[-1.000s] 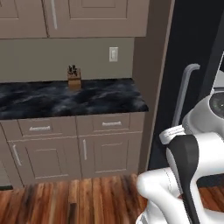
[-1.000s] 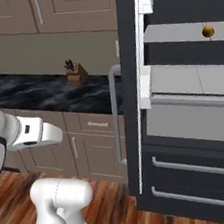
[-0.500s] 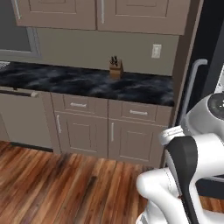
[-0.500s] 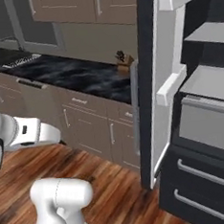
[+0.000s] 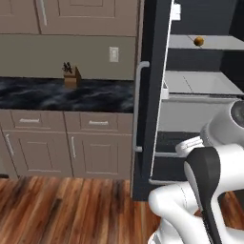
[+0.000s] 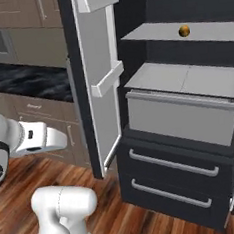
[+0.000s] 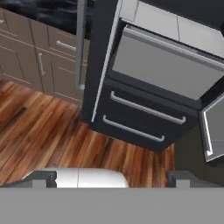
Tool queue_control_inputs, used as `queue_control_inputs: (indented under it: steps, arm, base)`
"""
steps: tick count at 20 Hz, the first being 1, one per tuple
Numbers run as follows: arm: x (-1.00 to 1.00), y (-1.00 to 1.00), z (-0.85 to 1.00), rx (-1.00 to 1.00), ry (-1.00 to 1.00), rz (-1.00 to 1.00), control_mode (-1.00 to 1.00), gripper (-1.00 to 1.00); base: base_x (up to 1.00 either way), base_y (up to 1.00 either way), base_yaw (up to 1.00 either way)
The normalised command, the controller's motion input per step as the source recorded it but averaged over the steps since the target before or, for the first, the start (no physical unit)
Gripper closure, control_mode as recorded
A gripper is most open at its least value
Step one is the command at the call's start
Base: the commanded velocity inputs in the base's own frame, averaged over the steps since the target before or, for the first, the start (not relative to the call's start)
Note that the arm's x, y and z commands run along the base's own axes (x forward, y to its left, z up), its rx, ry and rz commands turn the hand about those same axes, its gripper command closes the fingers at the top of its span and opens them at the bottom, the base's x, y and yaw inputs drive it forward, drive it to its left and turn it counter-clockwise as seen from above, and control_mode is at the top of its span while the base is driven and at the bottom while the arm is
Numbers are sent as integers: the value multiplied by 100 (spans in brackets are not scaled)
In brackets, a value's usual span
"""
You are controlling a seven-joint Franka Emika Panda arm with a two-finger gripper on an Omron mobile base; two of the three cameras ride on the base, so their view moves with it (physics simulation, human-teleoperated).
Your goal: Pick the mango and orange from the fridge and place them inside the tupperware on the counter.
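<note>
Sitting on the upper shelf (image 6: 202, 31) of the open fridge (image 6: 180, 133), the orange (image 6: 184, 31) lies untouched, while the gripper's grip cannot be told.

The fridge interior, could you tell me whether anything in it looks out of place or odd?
Nothing is spilled or damaged. The fridge stands open, and the orange sits alone on the upper shelf, loose rather than in a bin.
</note>
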Motion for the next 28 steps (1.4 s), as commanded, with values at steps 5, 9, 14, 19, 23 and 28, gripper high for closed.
queue_control_inputs:
  steps: [5, 9, 14, 19, 23, 28]
  arm:
    - [0, 0, 0, 0, 0, 0, 100, -100]
    - [0, 0, 0, 0, 0, 0, 100, -100]
    - [0, 0, 0, 0, 0, 0, 100, -100]
    - [0, 0, 0, 0, 0, 0, 100, -100]
    - [0, 0, 0, 0, 0, 0, 100, -100]
    - [0, 0, 0, 0, 0, 0, 100, -100]
  base:
    - [-4, -62, -51]
    - [30, -57, -24]
    - [54, -38, 0]
    - [64, -23, 0]
    - [67, -26, 0]
    - [57, -37, 0]
